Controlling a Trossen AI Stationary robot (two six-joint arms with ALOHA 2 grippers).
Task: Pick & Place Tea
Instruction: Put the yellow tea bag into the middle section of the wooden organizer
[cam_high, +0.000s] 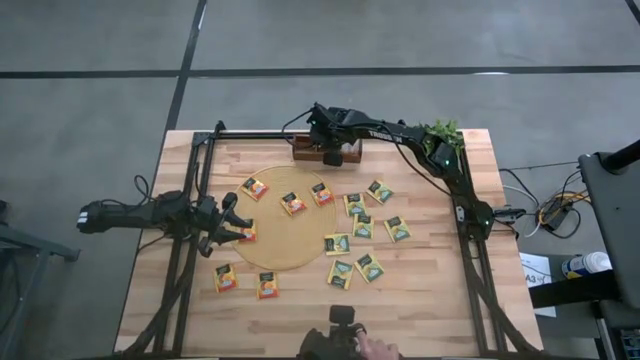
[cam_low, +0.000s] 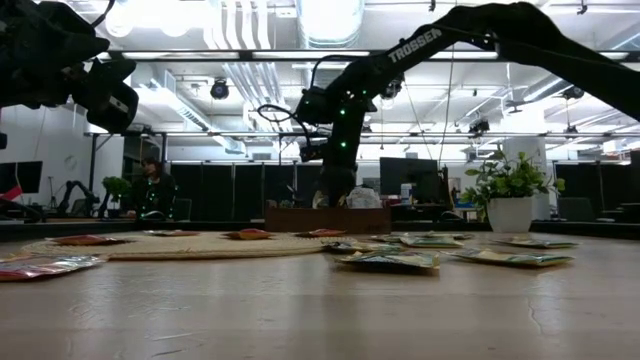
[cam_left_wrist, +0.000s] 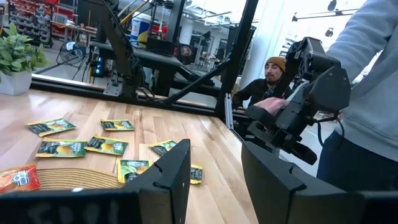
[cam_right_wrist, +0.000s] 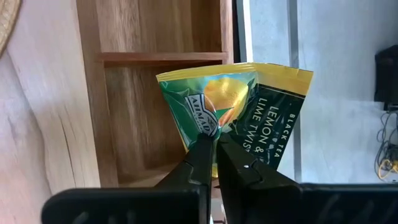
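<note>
Wood-plank table (cam_high: 420, 300) fills the high view, with black frame rails along its left and right sides. Big round tan mat (cam_high: 285, 215) lies left of centre on it. Right arm (cam_high: 440, 160) reaches from the right rail across to the far edge. Left arm (cam_high: 140, 215) comes in from the left and stops at the mat's left rim. Brown wooden tray (cam_high: 325, 152) sits at the far edge, centre. Potted green plant (cam_high: 443, 132) stands at the far right of the table.

Right gripper (cam_right_wrist: 213, 158) hangs over the tray, jaws pressed together, pinching a green-yellow sachet (cam_right_wrist: 208, 102) by its lower edge. Sachet is bent, held above a tray compartment; which compartment, cannot tell. Print on it reads black tea, lemon & lime.

Left gripper (cam_high: 232, 222) is raised by the mat's left edge, jaws spread with a gap, nothing between them. An orange sachet (cam_high: 246, 233) lies on the mat well below its fingertips.

Remaining tea is loose on the table. Orange sachets (cam_high: 292, 204) lie on the mat's far part, and more are off its near-left rim. Green-yellow sachets (cam_high: 362, 228) are scattered right of the mat, some overlapping its edge.

A person's hand (cam_high: 375, 350) shows at the near edge. A seated person (cam_left_wrist: 268, 78) is seen beyond the table in the left wrist view.
</note>
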